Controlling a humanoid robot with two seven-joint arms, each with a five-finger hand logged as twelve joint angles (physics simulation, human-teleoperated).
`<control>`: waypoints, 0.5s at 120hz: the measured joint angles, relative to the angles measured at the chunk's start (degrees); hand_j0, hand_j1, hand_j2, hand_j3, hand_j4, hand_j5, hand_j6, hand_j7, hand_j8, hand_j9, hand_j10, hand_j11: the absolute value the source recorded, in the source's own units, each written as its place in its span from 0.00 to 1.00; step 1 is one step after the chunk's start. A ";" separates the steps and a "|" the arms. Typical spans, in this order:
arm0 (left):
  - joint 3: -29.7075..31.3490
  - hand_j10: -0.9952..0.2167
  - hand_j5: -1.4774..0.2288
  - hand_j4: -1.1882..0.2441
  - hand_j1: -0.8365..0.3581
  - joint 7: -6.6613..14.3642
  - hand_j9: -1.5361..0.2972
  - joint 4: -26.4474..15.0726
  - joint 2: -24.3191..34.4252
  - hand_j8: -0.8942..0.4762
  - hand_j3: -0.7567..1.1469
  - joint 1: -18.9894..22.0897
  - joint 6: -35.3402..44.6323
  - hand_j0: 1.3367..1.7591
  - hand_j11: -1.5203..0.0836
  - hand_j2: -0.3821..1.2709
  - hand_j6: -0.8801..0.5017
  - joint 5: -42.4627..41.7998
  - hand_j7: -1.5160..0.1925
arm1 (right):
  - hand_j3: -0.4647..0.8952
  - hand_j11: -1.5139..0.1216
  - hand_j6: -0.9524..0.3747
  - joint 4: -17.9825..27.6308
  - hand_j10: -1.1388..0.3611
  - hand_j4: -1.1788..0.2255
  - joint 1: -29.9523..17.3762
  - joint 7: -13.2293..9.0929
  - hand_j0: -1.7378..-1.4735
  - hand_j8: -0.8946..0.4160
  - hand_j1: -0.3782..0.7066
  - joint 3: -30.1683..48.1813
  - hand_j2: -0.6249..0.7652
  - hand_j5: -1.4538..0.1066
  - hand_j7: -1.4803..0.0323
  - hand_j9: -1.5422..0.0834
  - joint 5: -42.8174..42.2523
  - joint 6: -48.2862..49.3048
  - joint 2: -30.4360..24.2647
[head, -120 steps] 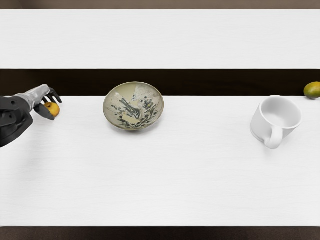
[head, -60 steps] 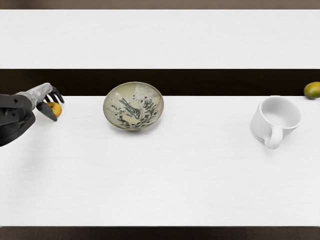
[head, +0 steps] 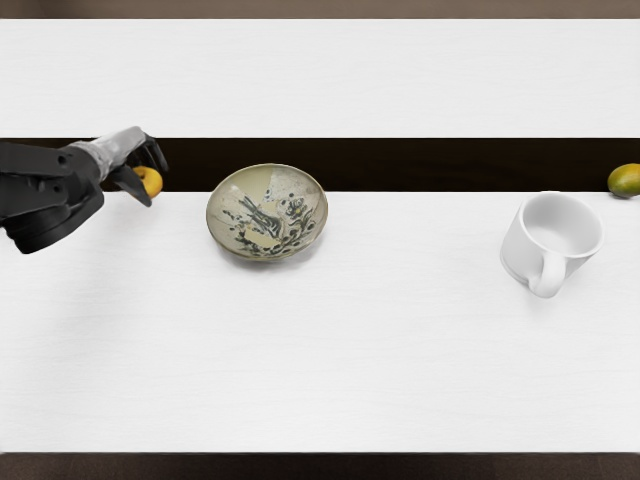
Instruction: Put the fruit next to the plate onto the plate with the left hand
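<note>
— Grip first: what do we read at the left hand (head: 125,160)?

— We see its dark fingers (head: 133,184) curled around the small orange fruit (head: 152,181), so we call it closed on the fruit. The fruit peeks out at the hand's four o'clock. It shows against the dark gap (head: 400,165) beyond the far edge of the worktop (head: 320,360), so we judge it held clear of the surface, not resting on it.

— And the way to the plate (head: 290,190)?

— From the hand, the plate lies between three and four o'clock, near but apart, with bare worktop between them. The fruit looks round, so we find no long axis to mind. Only the left arm shows; the right is out of view, so we have no nearer hand to weigh.

— And farther out?

— A white mug (head: 550,240) stands at the plate's three o'clock, well apart, handle toward six. A second fruit (head: 624,180), greenish-yellow, sits at the right edge. The worktop is plain white, and behind the gap runs another white surface (head: 320,80).
</note>
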 joint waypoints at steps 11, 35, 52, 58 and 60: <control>-0.37 0.30 0.37 0.40 0.44 0.01 0.39 -0.05 -0.87 0.32 0.40 -0.72 -0.55 0.76 0.43 0.46 0.28 -0.04 0.40 | 0.34 0.93 0.72 0.00 0.76 0.84 0.00 0.00 0.30 0.68 0.03 0.00 0.45 0.93 0.98 0.95 0.00 0.00 0.00; -0.67 0.30 0.37 0.39 0.44 0.02 0.39 -0.14 -2.73 0.33 0.40 -2.43 -1.37 0.76 0.43 0.45 0.28 -0.08 0.40 | 0.34 0.93 0.72 0.00 0.76 0.84 0.00 0.00 0.30 0.68 0.03 0.00 0.45 0.93 0.98 0.95 0.00 0.00 0.00; -0.74 0.30 0.37 0.39 0.43 0.02 0.39 -0.16 -3.77 0.33 0.40 -3.51 -1.48 0.76 0.43 0.46 0.28 -0.13 0.40 | 0.34 0.93 0.72 0.00 0.76 0.84 0.00 0.00 0.30 0.68 0.03 0.00 0.45 0.93 0.98 0.95 0.00 0.00 0.00; -0.78 0.30 0.37 0.40 0.43 0.00 0.39 -0.17 -4.02 0.32 0.40 -3.87 -1.50 0.76 0.43 0.46 0.28 -0.13 0.40 | 0.34 0.93 0.72 0.00 0.76 0.84 0.00 0.00 0.30 0.68 0.03 0.00 0.45 0.93 0.98 0.95 0.00 0.00 0.00; -0.82 0.30 0.37 0.40 0.43 -0.01 0.39 -0.17 -4.05 0.32 0.40 -4.03 -1.51 0.76 0.43 0.47 0.28 -0.17 0.40 | 0.34 0.93 0.72 0.00 0.76 0.84 0.00 0.00 0.30 0.68 0.03 0.00 0.45 0.93 0.98 0.95 0.00 0.00 0.00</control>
